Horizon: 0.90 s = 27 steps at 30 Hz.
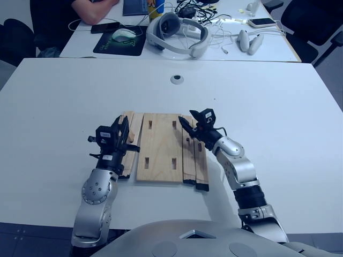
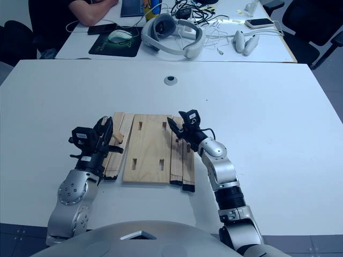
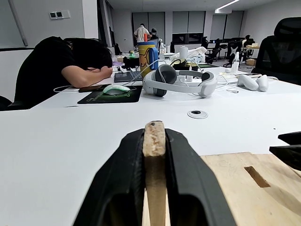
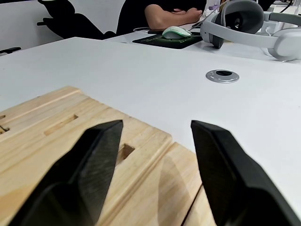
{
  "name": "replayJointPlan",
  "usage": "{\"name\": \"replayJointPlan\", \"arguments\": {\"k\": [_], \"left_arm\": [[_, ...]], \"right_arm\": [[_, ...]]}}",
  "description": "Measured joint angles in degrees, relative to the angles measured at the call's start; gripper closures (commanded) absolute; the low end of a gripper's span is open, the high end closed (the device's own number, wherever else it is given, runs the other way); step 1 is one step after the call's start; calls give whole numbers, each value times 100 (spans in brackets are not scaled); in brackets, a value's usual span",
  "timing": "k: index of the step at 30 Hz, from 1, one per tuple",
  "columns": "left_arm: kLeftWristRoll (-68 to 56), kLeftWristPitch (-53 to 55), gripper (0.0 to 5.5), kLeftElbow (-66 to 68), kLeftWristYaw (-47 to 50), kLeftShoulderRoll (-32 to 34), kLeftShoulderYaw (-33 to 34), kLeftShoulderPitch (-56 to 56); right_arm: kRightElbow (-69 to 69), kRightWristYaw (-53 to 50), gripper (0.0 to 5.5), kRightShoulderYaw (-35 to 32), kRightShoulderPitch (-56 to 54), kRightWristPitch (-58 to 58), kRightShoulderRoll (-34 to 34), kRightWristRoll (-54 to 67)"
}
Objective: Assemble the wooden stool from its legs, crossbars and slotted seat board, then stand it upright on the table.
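The slotted seat board (image 1: 159, 146) lies flat on the white table (image 1: 64, 101). Wooden leg pieces (image 1: 194, 158) rest along its right edge, and more slats (image 1: 135, 128) lie along its left edge. My left gripper (image 1: 124, 135) is shut on a thin wooden piece (image 3: 154, 141) at the left slats, gripping it edge-on. My right gripper (image 1: 191, 124) hovers open over the far end of the right leg pieces, its fingers (image 4: 99, 155) spread with nothing between them above the board's corner (image 4: 141, 136).
A round cable grommet (image 1: 177, 79) sits in the table beyond the board. On a second desk behind lie a headset (image 1: 178, 32), a mouse on a pad (image 1: 124, 35), controllers (image 1: 249, 40) and cables; a person rests there.
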Motion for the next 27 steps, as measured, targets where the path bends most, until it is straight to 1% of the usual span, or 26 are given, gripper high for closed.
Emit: {"name": "replayJointPlan", "arguments": {"k": [8, 20, 21, 25, 27], "left_arm": [[-44, 120, 506, 230, -86, -27, 86, -343], [-37, 120, 506, 302, -247, 53, 68, -437], [-37, 135, 470, 325, -254, 58, 72, -476], [-37, 533, 422, 694, -288, 81, 76, -403], [-46, 519, 393, 710, -312, 78, 92, -398]], "right_arm": [[-13, 0, 281, 115, -13, 34, 32, -1], [31, -28, 281, 127, -30, -75, 46, -6], [40, -28, 281, 131, -29, -82, 49, -6], [78, -23, 281, 151, -10, -128, 58, -10], [129, -18, 281, 168, 17, -152, 56, -33]]}}
